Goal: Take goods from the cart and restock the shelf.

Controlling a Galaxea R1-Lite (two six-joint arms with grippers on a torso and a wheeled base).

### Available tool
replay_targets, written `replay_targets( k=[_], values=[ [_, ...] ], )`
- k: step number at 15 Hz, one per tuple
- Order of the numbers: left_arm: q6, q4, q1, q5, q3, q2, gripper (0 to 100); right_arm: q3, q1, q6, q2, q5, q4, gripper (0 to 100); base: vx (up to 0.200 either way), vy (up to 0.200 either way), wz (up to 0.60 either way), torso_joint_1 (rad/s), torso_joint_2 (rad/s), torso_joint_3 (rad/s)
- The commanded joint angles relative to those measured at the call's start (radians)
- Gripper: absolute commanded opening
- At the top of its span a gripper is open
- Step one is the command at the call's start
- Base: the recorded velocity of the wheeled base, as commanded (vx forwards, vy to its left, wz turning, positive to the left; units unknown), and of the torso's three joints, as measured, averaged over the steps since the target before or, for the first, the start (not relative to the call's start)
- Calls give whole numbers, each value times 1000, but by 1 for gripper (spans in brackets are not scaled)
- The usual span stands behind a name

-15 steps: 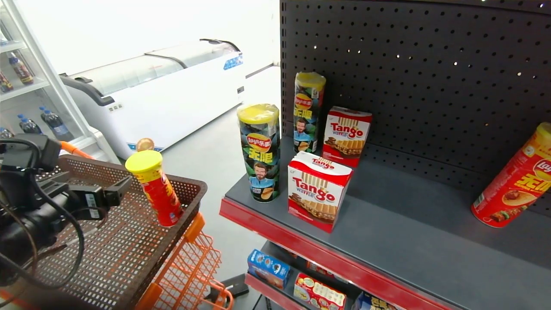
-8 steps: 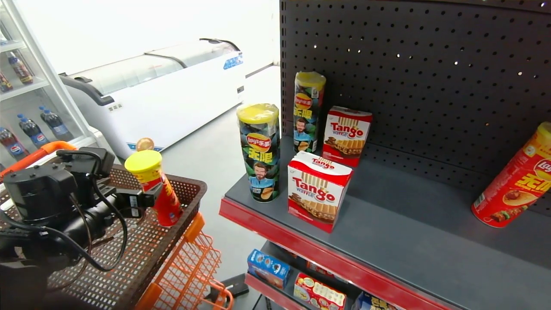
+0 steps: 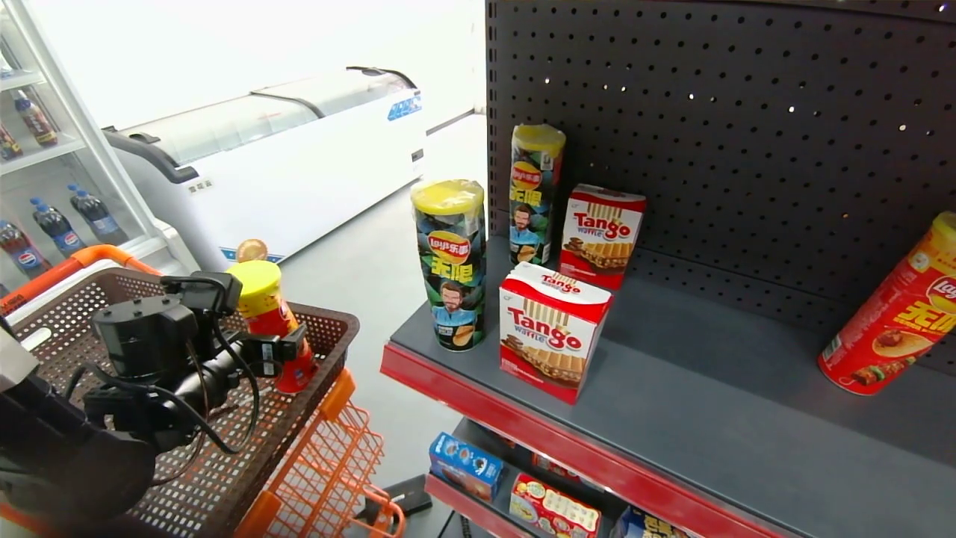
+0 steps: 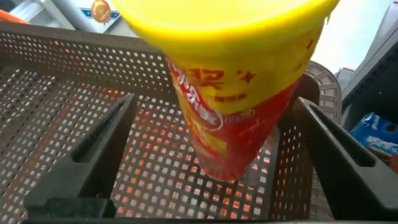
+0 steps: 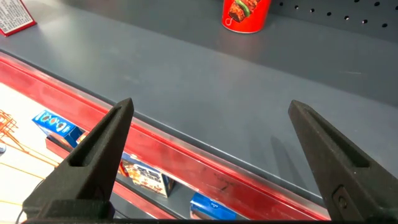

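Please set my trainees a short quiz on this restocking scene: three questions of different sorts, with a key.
1. True or false: the left gripper is shut tight on the red can in front of it.
2. Fill in: ___ wafer boxes stand on the grey shelf.
3. That red can stands: A) in the brown basket; B) on the grey shelf; C) on top of a wafer box.
Key: 1 false, it is open around the can; 2 two; 3 A.
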Motion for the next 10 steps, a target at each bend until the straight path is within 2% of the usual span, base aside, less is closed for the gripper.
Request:
replay_targets(
  k=[1, 9, 10],
  values=[
    [-2, -15, 1, 0, -31, 63, 100, 0, 0, 0, 0, 0, 0, 100, 0, 0, 0, 0, 0, 0],
    [-6, -75, 1, 0, -117, 175, 100, 0, 0, 0, 2, 0, 0, 100, 0, 0, 0, 0, 0, 0],
    [-9, -89, 1, 0, -136, 183, 0, 0, 0, 0, 0, 0, 0, 100, 0, 0, 0, 0, 0, 0]
  ],
)
